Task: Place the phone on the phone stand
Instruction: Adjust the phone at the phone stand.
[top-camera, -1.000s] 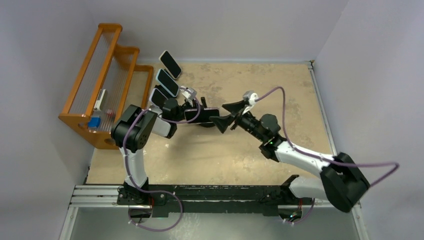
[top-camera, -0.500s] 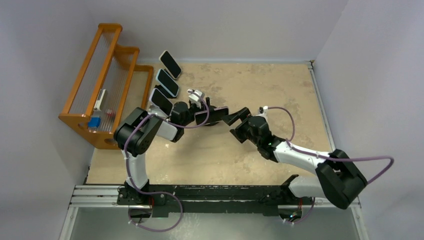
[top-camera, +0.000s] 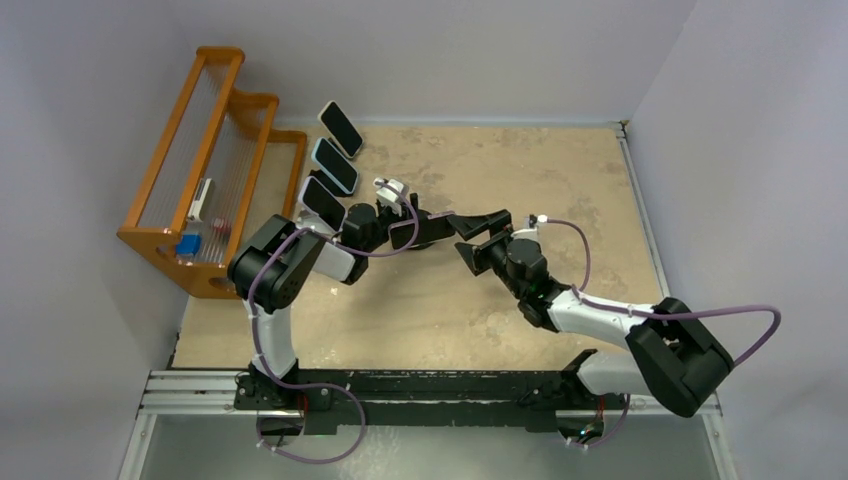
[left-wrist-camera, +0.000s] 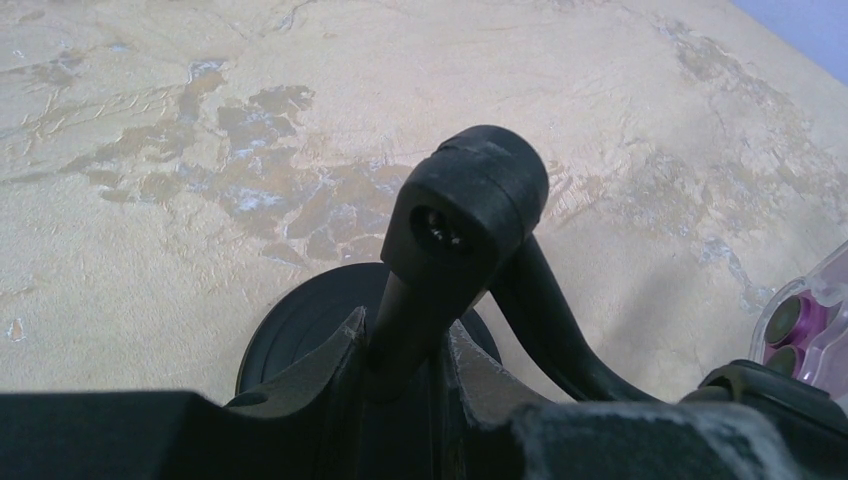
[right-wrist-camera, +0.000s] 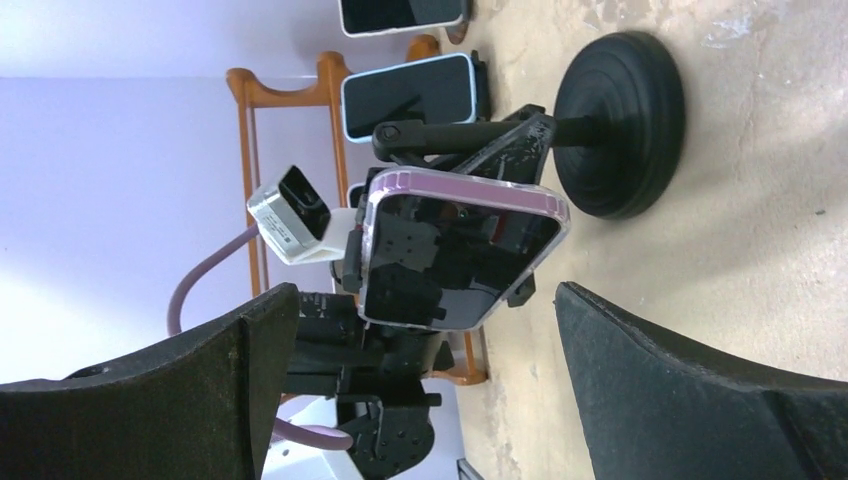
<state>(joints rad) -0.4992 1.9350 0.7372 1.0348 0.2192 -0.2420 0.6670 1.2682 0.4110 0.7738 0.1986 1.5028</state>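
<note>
- The left hand (left-wrist-camera: 405, 375) is pinched tight on the thin black pole of the phone stand (left-wrist-camera: 465, 215). I think it does this so the stand will not tip or slide.
- The phone (right-wrist-camera: 455, 250) has a pink case. It is up off the surface, against the holder at the top of the stand. Its dark screen faces the right hand.
- The phone looks like it is on the stand. I cannot see the clips well enough to be sure they hold it.
- The right hand (top-camera: 462, 236) is spread wide apart and holds nothing. It is just beside the phone and does not touch it. It points at the phone, so I think it could push or catch the phone if it slips.
- The round foot (right-wrist-camera: 620, 125) of the stand lies flat on the surface (top-camera: 560, 180). That helps keep the stand up.
- The surface is sandy brown with darker and paler patches, like worn stone.
- Three other phones (top-camera: 334, 165) sit on their own stands in a row near the left hand.
- An orange rack (top-camera: 200, 150) stands at the left edge, just behind that row.
- Pale purple walls (top-camera: 500, 50) close in around the surface.
- A metal rail (top-camera: 190, 390) runs along the near edge, where both arms are fixed.
</note>
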